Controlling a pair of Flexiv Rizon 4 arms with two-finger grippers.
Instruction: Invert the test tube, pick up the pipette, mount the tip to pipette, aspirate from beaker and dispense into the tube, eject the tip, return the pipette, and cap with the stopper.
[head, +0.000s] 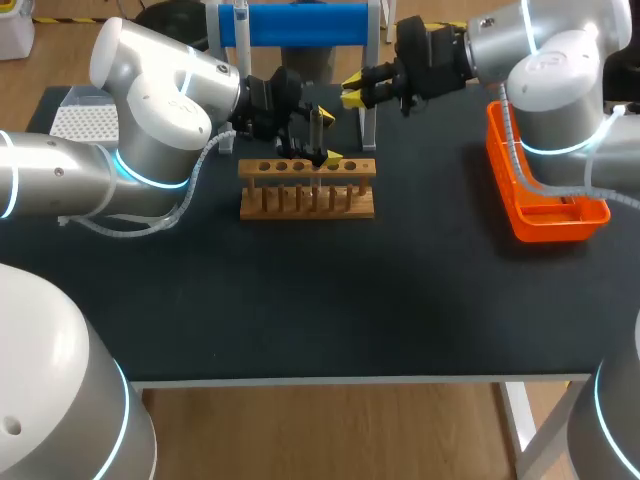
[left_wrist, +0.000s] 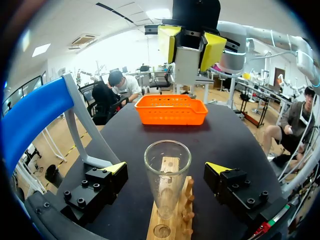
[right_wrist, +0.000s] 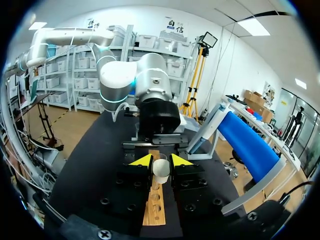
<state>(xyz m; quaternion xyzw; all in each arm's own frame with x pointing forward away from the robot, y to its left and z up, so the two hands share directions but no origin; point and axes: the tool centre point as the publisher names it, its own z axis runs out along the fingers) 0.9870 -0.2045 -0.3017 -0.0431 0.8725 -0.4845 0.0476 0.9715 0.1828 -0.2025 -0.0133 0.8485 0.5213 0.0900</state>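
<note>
The left tool (left_wrist: 166, 169) sits low over the wooden rack (head: 306, 190) with its fingers spread wide. The glass test tube (left_wrist: 167, 180) stands upright in a rack hole between them, mouth up, with a clear gap on either side. The right tool (right_wrist: 161, 161) hangs just above and beyond the tube, pinching a pale stopper (right_wrist: 161, 172) between its yellow tips. The rack stands toward the back of the dark table (head: 320, 300). An orange basket (head: 545, 215) lies by the right arm, and a white perforated tray (head: 85, 120) sits at the far left corner.
</note>
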